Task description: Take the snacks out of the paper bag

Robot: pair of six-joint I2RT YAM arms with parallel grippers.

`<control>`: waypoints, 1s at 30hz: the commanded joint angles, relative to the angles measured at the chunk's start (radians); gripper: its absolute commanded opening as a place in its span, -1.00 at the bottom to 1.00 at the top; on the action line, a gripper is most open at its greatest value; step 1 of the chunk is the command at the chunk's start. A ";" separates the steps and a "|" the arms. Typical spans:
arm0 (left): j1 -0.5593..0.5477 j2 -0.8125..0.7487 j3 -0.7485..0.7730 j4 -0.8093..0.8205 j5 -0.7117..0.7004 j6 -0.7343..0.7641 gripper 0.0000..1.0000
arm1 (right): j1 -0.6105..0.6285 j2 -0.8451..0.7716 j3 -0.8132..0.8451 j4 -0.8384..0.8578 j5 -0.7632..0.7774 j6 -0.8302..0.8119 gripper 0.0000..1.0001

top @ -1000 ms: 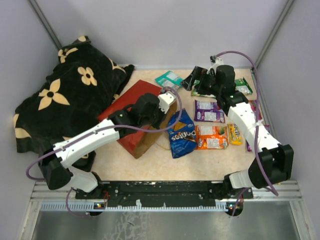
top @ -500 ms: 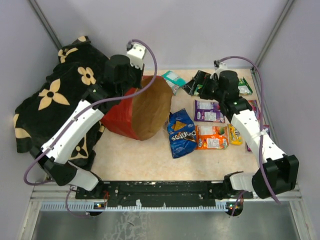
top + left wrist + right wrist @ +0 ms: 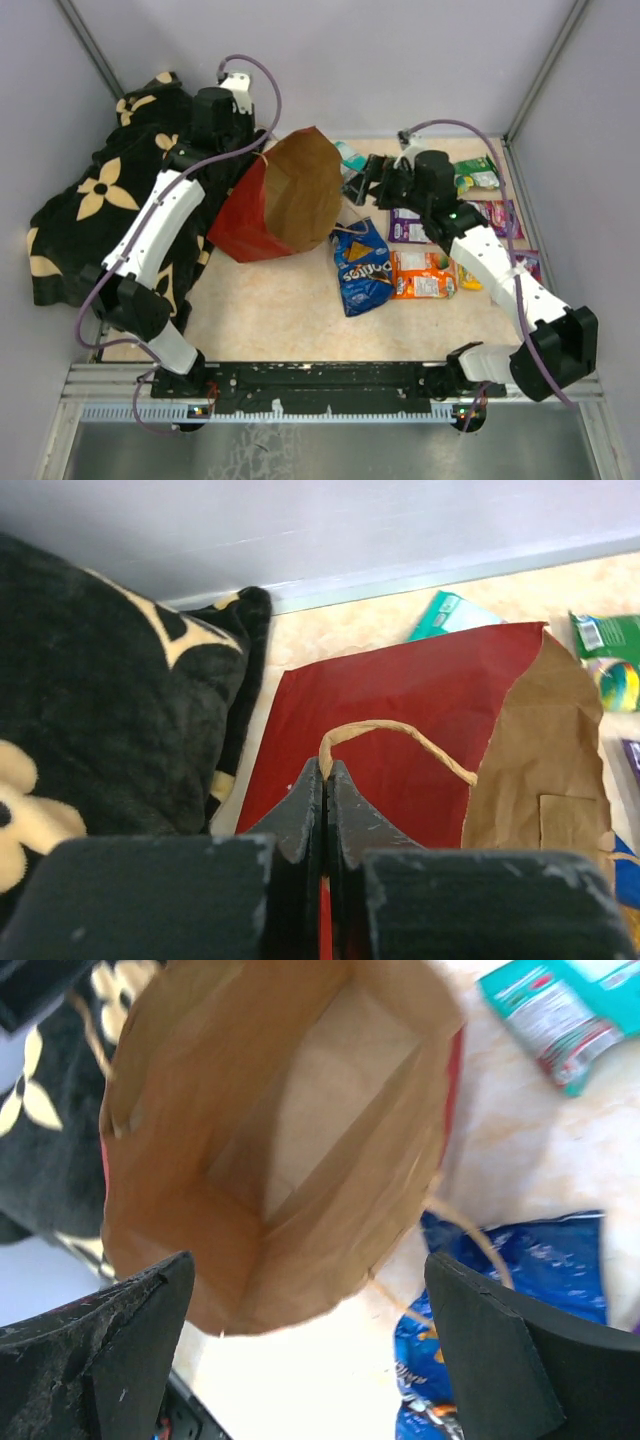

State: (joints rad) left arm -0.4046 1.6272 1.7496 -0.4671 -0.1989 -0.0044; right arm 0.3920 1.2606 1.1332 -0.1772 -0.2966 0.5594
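Paper bag (image 3: 280,200) mouth faces right (tilted).

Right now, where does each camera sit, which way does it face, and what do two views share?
Top external: above and behind the arm bases, looking down; left arm and right arm show, plus the red paper gift bag and blue Doritos chip bag.
Left wrist: on the left arm, facing along its shut left claw, clamped on the bag.
Right wrist: on the right arm, looking past its open right claw into the bag's brown mouth.
Shared: both wrist views show the teal foil packet.
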 commanded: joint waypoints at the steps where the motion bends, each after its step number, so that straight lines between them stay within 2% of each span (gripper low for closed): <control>1: 0.088 0.010 -0.012 0.073 0.043 -0.087 -1.00 | 0.088 0.030 -0.023 0.088 0.026 0.025 0.96; 6: 0.216 0.012 -0.050 0.093 0.091 -0.145 -1.00 | 0.149 0.060 -0.019 0.094 0.057 0.024 0.96; 15: 0.362 -0.026 -0.183 0.131 0.121 -0.182 -1.00 | 0.245 0.141 0.007 0.104 0.100 0.036 0.96; 23: 0.392 -0.026 -0.244 0.148 0.099 -0.174 -1.00 | 0.307 0.302 0.139 0.127 0.091 0.035 0.95; 30: 0.392 -0.004 -0.261 0.180 0.157 -0.225 -1.00 | 0.317 0.537 0.394 0.108 0.056 0.022 0.92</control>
State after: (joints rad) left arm -0.0132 1.6333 1.5055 -0.3386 -0.0864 -0.1898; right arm 0.6979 1.6985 1.3788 -0.1104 -0.2214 0.5949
